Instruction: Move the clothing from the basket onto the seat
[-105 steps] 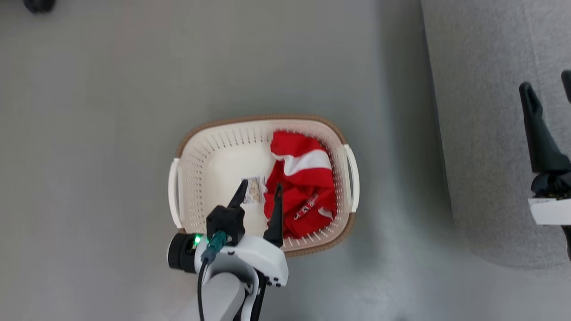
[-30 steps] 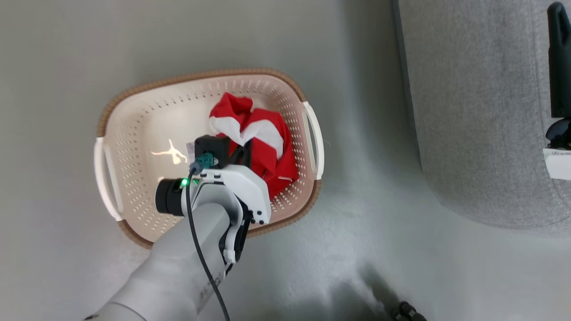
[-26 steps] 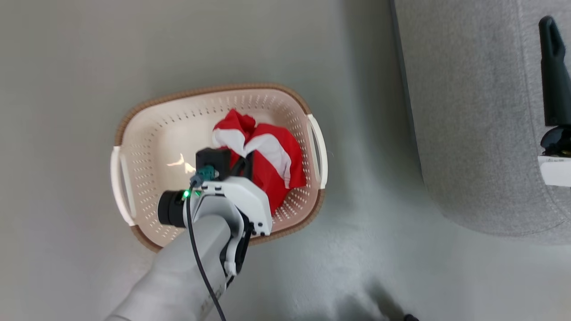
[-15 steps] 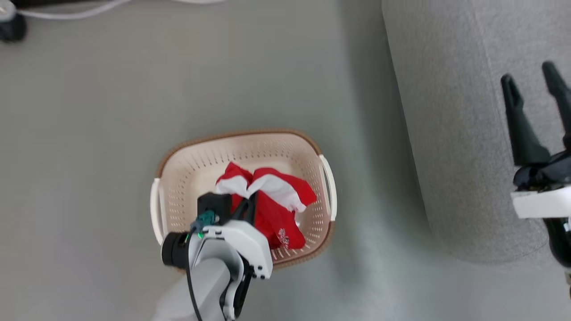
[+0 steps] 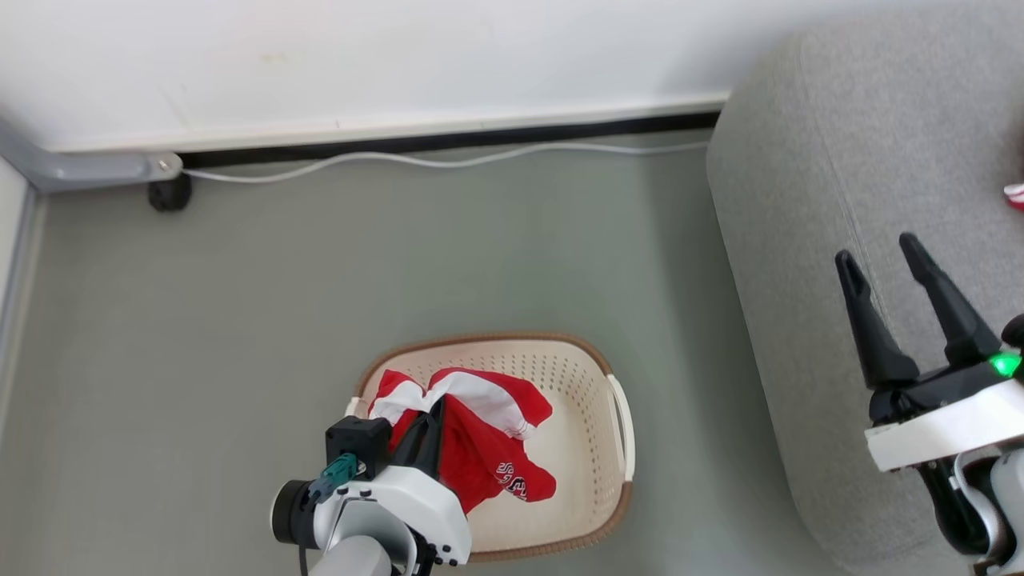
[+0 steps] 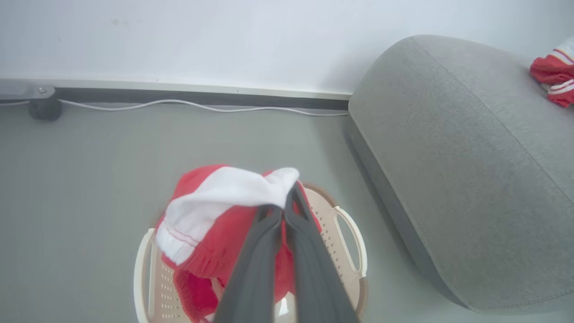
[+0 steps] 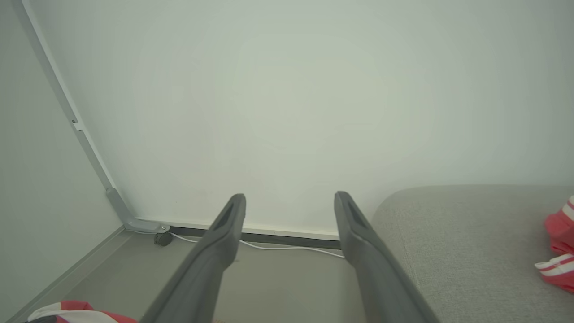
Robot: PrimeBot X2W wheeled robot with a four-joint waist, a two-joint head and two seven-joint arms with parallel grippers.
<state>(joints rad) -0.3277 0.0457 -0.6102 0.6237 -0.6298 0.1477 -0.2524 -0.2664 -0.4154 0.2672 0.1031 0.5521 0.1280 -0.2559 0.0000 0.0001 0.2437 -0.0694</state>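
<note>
The left fingers (image 6: 260, 255) are pressed tight together on a bunched fold of the clothing (image 6: 215, 202), the red and white garment pinched right at their tips. In the left wrist view the cloth drapes over and to the left of the fingertips, a white panel with thin red stripes on top and red fabric hanging beneath. In the head view the same garment (image 5: 480, 432) spreads out from the fingers (image 5: 428, 432) over the left part of the basket (image 5: 588, 448), with a lower corner bearing a white printed mark dangling toward the basket's middle; whether that corner touches the bottom cannot be told. The basket stands on the grey floor (image 5: 240, 320), its brown rim and white right handle plain to see, and the rest of its inside is bare cream plastic. Just to its right rises the rounded end of the seat (image 5: 840, 160). The right fingers (image 5: 868, 320) stand wide apart with nothing between them, held above the seat's near edge and well away from the basket. Farther along the seat lies a second red garment (image 6: 551, 72) with white stripes. Behind everything a white cable (image 5: 440, 160) runs along the foot of the wall (image 5: 400, 56).
</note>
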